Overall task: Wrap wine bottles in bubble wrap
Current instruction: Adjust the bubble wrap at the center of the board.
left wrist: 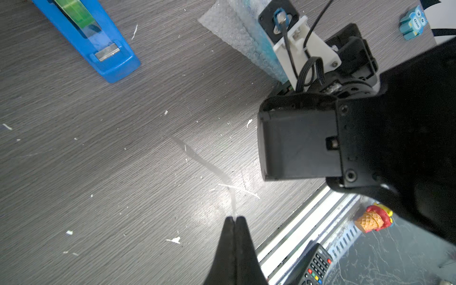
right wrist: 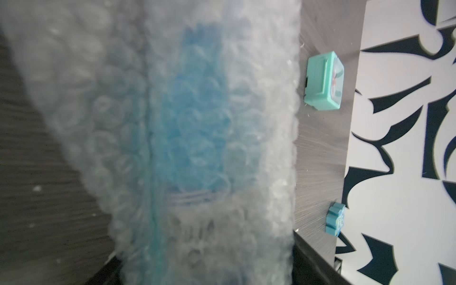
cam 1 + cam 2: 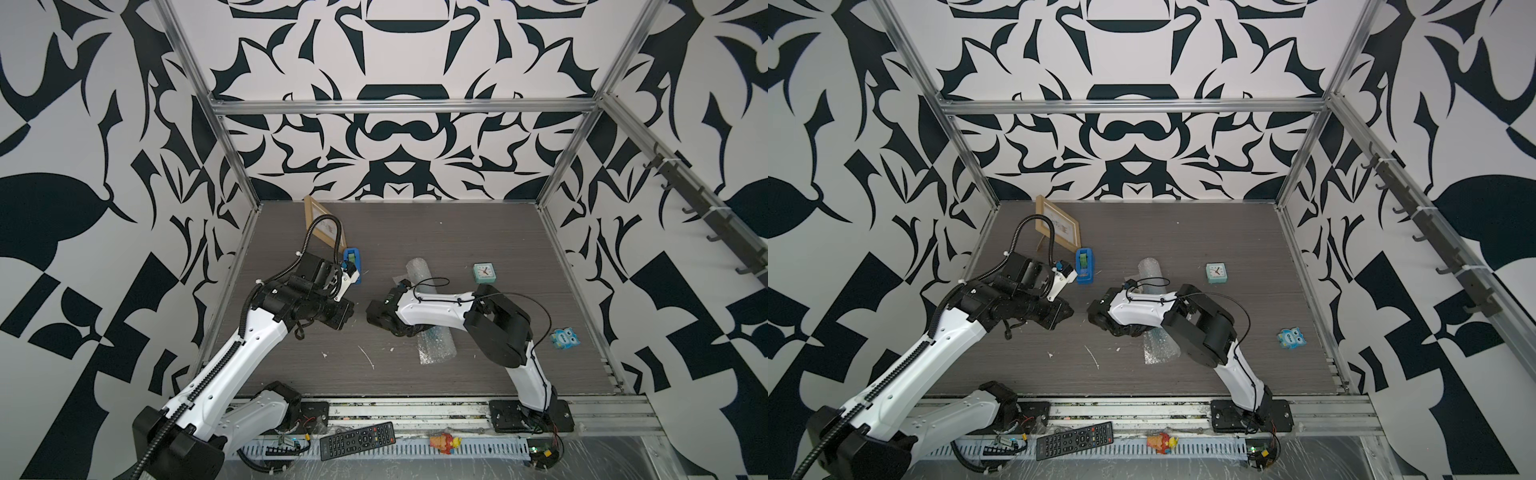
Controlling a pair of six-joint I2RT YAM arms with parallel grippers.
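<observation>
Presently on the grey wood-grain table (image 3: 478, 232):

1. bubble wrap (image 3: 437, 349): rolled into a tube, lying flat right of centre. Contents: wine bottle (image 2: 192, 118), its blue liquid showing through the bubbles in the right wrist view. The roll's long axis runs from the near edge toward the back wall, with the far end leaning slightly left. Both ends stick out from under the right arm in both top views. Which end the cap faces cannot be told. Label: a pale band beside the blue part, its dark marks too blurred to read.

2. right gripper (image 3: 399, 328): down over the middle of the roll. Whether its jaws have closed on the roll cannot be told.

3. left gripper (image 1: 233, 219): fingertips pressed together on a strip of clear tape, left of the roll and apart from it.

4. tape dispenser (image 3: 352, 259): blue, holding a green roll of tape, left of the tube's far end.

5. clock (image 3: 484, 272): teal, right of the tube's far end; numerals too small to read.

6. owl figure (image 3: 564, 338): near the right edge; lettering illegible.

7. picture frame (image 3: 322, 226): wooden, standing at back left, holding a pale print.

On the front rail, off the table: remote (image 3: 357, 440), black; ice-cream cone toy (image 3: 446, 441).
</observation>
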